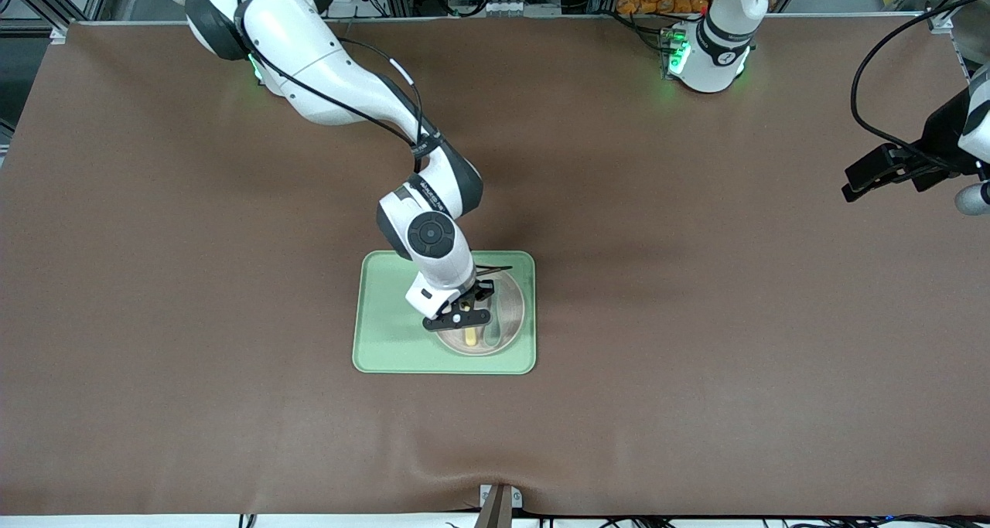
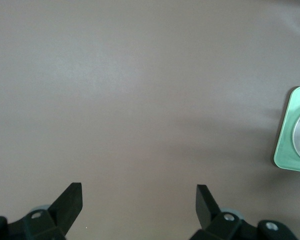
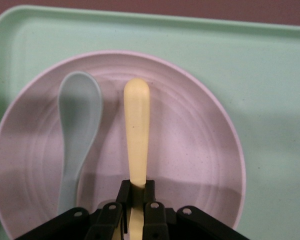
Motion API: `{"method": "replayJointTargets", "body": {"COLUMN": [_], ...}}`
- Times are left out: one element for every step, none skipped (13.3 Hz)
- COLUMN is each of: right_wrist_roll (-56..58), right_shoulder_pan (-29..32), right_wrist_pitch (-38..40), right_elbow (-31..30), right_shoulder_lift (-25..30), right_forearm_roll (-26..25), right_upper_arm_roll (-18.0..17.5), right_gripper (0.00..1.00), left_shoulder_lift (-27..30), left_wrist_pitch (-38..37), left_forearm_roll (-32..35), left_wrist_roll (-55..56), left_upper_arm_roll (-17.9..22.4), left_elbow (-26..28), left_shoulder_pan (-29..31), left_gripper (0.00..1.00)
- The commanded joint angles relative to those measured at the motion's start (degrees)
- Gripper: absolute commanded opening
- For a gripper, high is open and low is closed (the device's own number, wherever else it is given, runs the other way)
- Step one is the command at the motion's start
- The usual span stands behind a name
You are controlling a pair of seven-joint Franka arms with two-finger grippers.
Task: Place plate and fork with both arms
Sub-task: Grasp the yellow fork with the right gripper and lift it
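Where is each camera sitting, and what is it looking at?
Front view: high up across the table, facing both robots; it shows both arms, the right hand over the plate on the tray, the left hand waiting over bare table.
Left wrist view: on the left arm, looking down at the table, showing its own open hand.
Right wrist view: on the right arm, looking down, its hand shut on the fork, beside the spoon.
All three show the tray and plate.
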State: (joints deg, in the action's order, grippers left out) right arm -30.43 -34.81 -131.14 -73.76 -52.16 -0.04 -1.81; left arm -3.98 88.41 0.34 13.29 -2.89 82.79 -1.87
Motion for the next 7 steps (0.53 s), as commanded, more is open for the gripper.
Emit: {"method": "replayJointTargets", "body": {"right_wrist_roll": [-1.12,-1.12,-1.04,-1.04,-0.51,0.71,2.72], "right_shoulder_pan": [0.7,0.97,1.4,2.37,3.68,5.52,7.45], "right_wrist_pitch": [3.07,4.82,6.67,7.47,7.48,7.48,7.48], "right_elbow": [3.09,4.4,5.02,5.11,5.11,5.11,5.03], "right_shoulder_lift": [-0.13,-0.04,0.13,0.57,0.66,0.83,1.27], "right_forearm_roll": [-0.49,-0.49,-0.4,-0.14,0.56,2.31,3.8], "right_upper_arm_roll": [-0.3,-0.39,-0.48,-0.65,-0.83,-1.96,-3.36], "right_gripper": [0.0,0.0,0.0,0.0,0.0,0.0,0.0], "left_shoulder_lift": [1.52,1.6,1.6,1.69,1.69,1.69,1.69], "left_wrist_pitch": [0.62,0.54,0.53,0.45,0.53,0.53,0.53], "left_forearm_roll": [-0.42,-0.42,-0.42,-0.42,-0.42,-0.42,-0.42], "left_wrist_roll": [-0.98,-0.98,-0.98,-0.98,-0.98,-0.98,-0.98], "left_upper_arm_roll": [0.16,0.16,0.16,0.08,0.08,-0.45,-1.5], "left_elbow": [1.5,1.5,1.5,1.41,1.32,1.32,1.32], "left_shoulder_pan": [-0.16,-0.24,-0.24,-0.24,-0.33,-0.42,-0.16], "left_gripper": [1.0,1.0,1.0,1.0,1.0,1.0,1.0]}}
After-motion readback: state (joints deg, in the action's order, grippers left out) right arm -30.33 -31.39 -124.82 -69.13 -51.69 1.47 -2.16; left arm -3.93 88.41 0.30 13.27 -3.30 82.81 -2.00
